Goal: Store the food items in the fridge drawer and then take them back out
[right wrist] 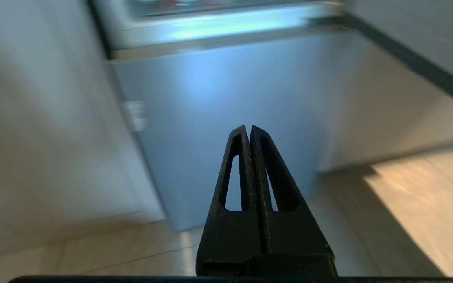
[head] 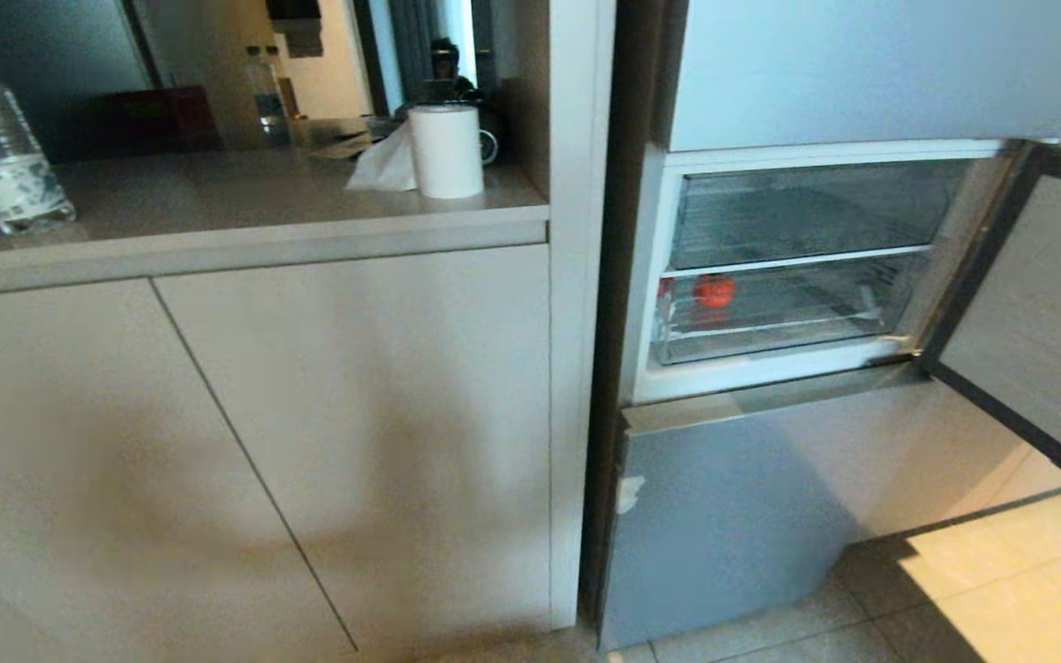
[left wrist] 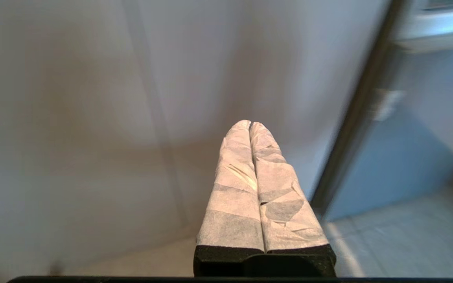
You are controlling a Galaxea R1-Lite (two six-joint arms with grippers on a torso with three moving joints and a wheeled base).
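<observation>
Red food item (head: 715,291) blurs behind the clear fridge drawer (head: 770,341), three o'clock; left claw (left wrist: 249,125), right claw (right wrist: 249,128) clenched, empty.

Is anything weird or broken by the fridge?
Two small things stand out. The fridge door hangs wide open on the right, though neither pincer is near it. The lower door panel has a pale scuff or sticker near its left edge. A red food item sits neatly inside the clear drawer.
</observation>
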